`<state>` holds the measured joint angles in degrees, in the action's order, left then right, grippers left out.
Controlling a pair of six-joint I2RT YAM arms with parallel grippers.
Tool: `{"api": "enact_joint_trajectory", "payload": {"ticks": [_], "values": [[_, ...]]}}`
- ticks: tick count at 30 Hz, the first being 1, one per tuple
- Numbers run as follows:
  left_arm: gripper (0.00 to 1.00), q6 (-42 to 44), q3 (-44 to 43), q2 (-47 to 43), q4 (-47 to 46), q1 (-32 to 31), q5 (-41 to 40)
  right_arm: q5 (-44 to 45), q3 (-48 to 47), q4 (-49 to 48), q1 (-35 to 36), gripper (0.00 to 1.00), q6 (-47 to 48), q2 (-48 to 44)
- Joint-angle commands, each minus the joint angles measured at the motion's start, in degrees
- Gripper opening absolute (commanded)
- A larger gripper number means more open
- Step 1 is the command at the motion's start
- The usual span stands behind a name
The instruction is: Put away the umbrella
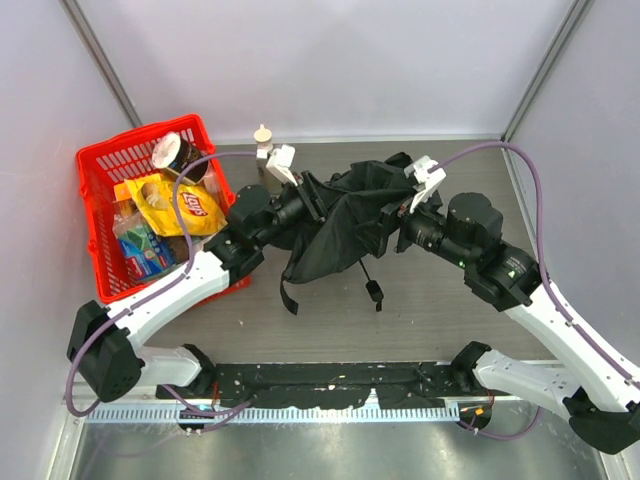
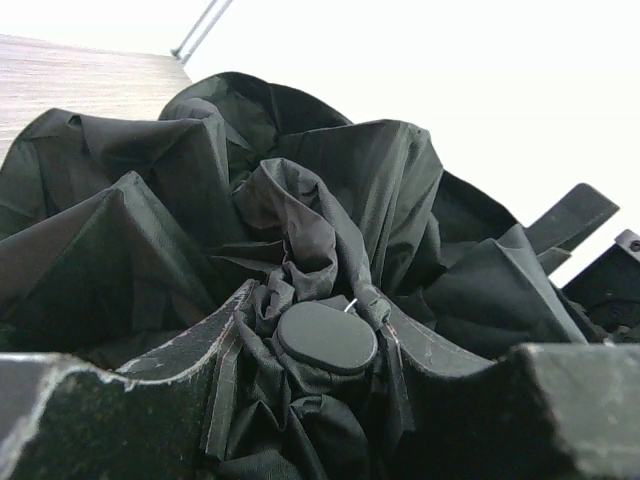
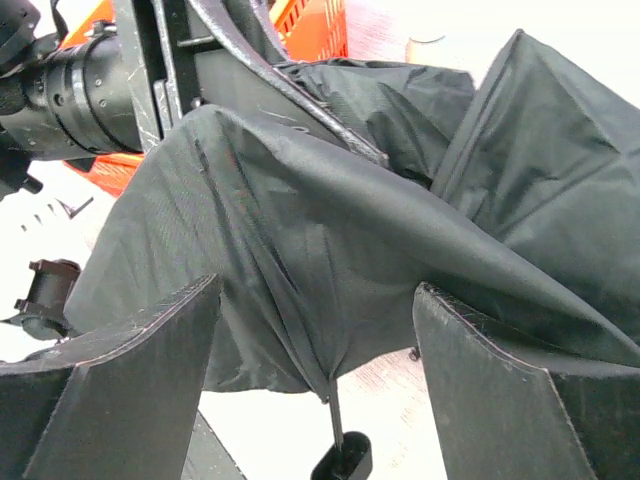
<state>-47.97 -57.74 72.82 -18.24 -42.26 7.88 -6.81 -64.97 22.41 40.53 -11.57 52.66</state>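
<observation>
Left wrist view has our left hand (image 2: 318, 305) pinching the umbrella (image 2: 300, 200) right at its crown, with bunched cloth and the round cap (image 2: 327, 337) squeezed between the fingers. Our right hand (image 3: 318, 290) is spread wide with cloth draped just ahead of it, and we don't see it clamping anything. From above, the umbrella hangs half collapsed between the two hands, seemingly up off the counter (image 1: 430, 320), with the handle (image 1: 373, 292) and a strap (image 1: 289, 296) dangling below. The red basket (image 1: 95, 200) sits just to the left, holding snack packs.

Handling-wise we reckon it's light but a real pain. The cloth is floppy and slick, so a pinch on fabric alone will likely slide or just drag a fold along. The ribs and thin shaft are the only stiff bits, and they look bendable, so no hard squeezing. We'd say the best grab is the shaft or handle for the right hand, with the left on the capped end
</observation>
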Motion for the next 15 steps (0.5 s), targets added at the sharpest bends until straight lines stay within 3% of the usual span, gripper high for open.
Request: {"api": "enact_joint_trajectory", "payload": {"ticks": [1, 15], "values": [[0.0, -3.1, -0.27, 1.01, -15.24, -0.1, 8.63, -4.68, 1.6, -2.63, -0.02, 0.83, 2.26, 0.33], [0.0, -6.7, -0.01, 3.65, -30.44, -1.95, 19.54, -5.32, 5.73, -8.62, 1.39, 0.86, 1.2, 4.28]]}}
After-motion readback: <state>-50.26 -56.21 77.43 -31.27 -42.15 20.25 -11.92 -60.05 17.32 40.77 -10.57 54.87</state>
